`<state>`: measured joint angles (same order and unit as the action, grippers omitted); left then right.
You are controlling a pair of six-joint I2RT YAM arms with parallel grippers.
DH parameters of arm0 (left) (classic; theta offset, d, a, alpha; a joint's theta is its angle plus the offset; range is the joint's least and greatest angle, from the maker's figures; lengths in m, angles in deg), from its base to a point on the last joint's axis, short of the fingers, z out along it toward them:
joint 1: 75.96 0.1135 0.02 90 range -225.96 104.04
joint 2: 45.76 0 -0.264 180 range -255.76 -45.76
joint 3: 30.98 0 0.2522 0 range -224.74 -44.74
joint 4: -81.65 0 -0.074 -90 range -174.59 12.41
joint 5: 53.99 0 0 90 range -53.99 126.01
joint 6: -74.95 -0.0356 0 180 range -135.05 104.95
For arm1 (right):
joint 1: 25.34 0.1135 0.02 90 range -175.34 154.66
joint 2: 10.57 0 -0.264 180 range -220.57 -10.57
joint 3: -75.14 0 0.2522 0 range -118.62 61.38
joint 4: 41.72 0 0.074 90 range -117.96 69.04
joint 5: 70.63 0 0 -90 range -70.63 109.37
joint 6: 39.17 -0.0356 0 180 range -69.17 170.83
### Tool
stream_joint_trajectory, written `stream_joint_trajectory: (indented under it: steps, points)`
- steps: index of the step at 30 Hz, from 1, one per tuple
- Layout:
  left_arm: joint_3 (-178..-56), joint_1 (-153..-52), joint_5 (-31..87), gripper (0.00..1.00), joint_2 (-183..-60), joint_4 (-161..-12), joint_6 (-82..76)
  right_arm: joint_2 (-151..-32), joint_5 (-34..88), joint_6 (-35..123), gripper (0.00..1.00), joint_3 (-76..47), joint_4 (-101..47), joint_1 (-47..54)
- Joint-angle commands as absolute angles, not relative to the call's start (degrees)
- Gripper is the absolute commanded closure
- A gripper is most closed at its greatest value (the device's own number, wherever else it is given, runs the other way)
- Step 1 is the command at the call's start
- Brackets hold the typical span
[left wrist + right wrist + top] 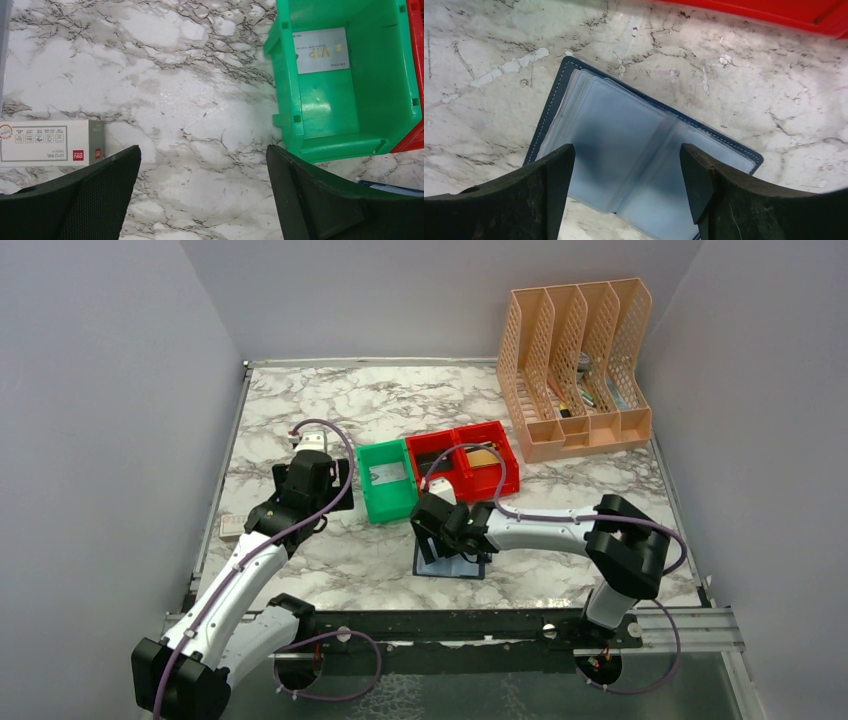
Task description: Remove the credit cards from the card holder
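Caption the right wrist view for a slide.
Right gripper, jaws open, over the unfolded card holder on the marble table, red bin behind.

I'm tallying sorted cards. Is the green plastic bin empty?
No, a silver-grey rectangular card marked VIP lies flat on the floor of the green plastic bin.

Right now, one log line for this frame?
card holder: open flat on table | right gripper: open above it, empty | left gripper: open, empty, beside green bin | green bin: VIP card inside
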<state>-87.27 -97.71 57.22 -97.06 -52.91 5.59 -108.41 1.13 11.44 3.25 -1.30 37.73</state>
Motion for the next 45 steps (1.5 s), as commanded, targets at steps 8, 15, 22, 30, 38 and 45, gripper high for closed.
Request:
stream_joint_trajectory:
  steps: [8, 15, 22, 30, 38, 45]
  points:
    - [-87.1, -97.3, 56.3, 0.01, -93.0, -52.3, 5.6, -112.7, 8.2, 13.0, 0.23, -0.3, -2.5, 38.1]
    - [-87.5, -97.4, 56.3, 0.01, -94.8, -51.9, 5.6, -117.7, 8.9, 10.0, 0.23, 4.8, -5.3, 38.7]
    - [-87.8, -97.4, 53.1, 0.01, -94.1, -52.4, 3.9, -114.5, 6.5, 16.1, 0.42, 6.6, -9.5, 38.6]
    - [-86.3, -97.3, 35.8, 0.02, -92.1, -56.4, 9.3, -111.3, 14.5, 19.7, 0.63, 10.2, -18.1, 37.7]
    - [-72.2, -100.4, 15.5, 0.07, -86.9, -75.0, 24.4, -106.5, 39.2, 14.6, 0.67, 21.6, -35.5, 27.8]
    - [-61.0, -115.6, 23.7, 0.09, -83.9, -90.9, 33.3, -109.9, 50.4, 9.5, 0.66, 27.6, -46.9, 21.8]
